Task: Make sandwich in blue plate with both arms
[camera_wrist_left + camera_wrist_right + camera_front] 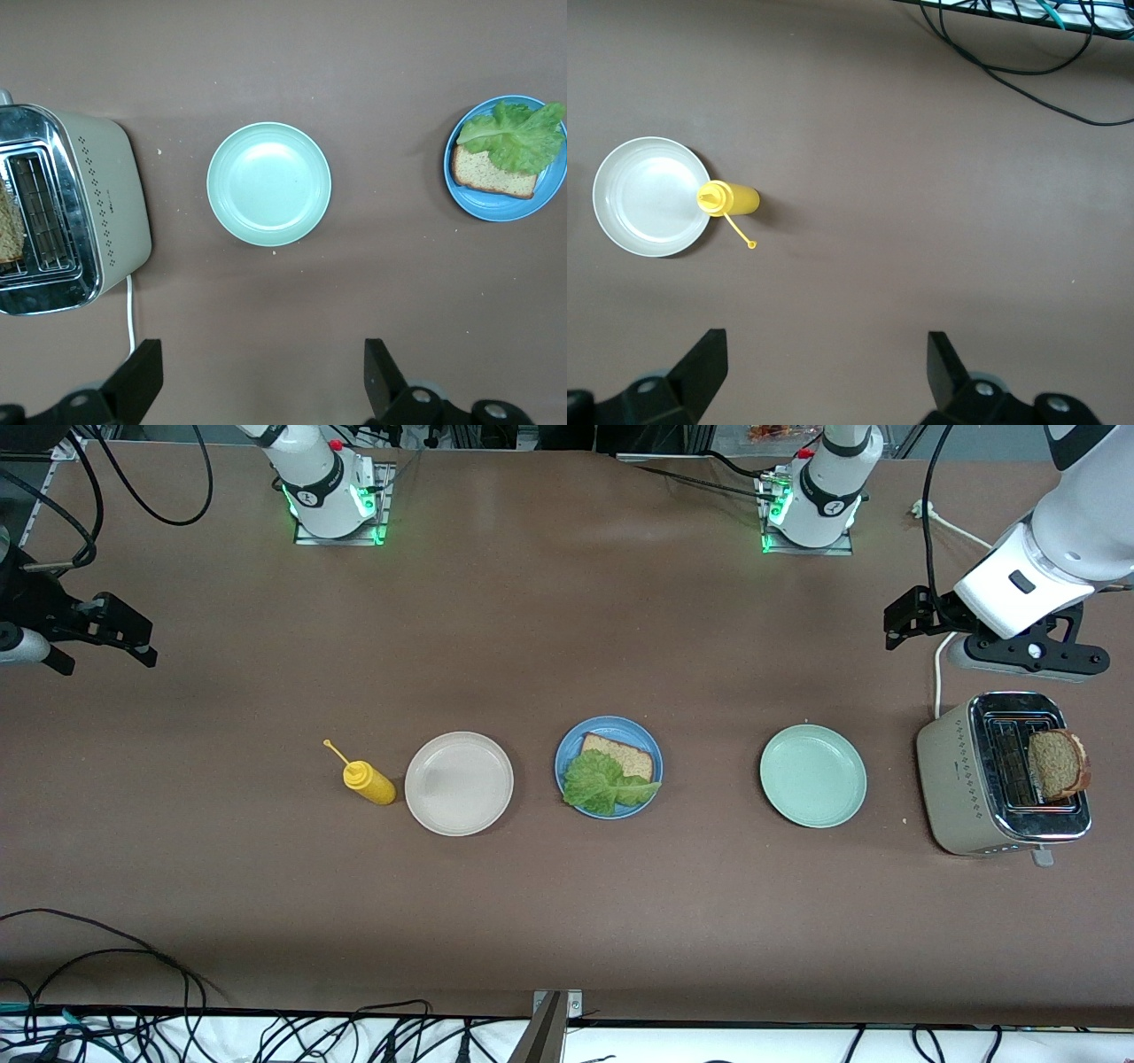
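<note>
With my left gripper (257, 381) wide open and empty, I should move sideways, then drop onto the toaster's (966, 779) bread slice (1057, 763), at three o'clock from the blue plate (567, 757), and pinch its crust gently.

Brown table (567, 921); cables (266, 1036) along edge

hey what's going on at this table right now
Two robot arms are making a sandwich, and neither is holding anything. The blue plate has one bread slice with a lettuce leaf on it. The second slice stands in the toaster at the left arm's end. The left gripper hangs near the toaster, the right gripper at its own end; both have jaws open.
</note>
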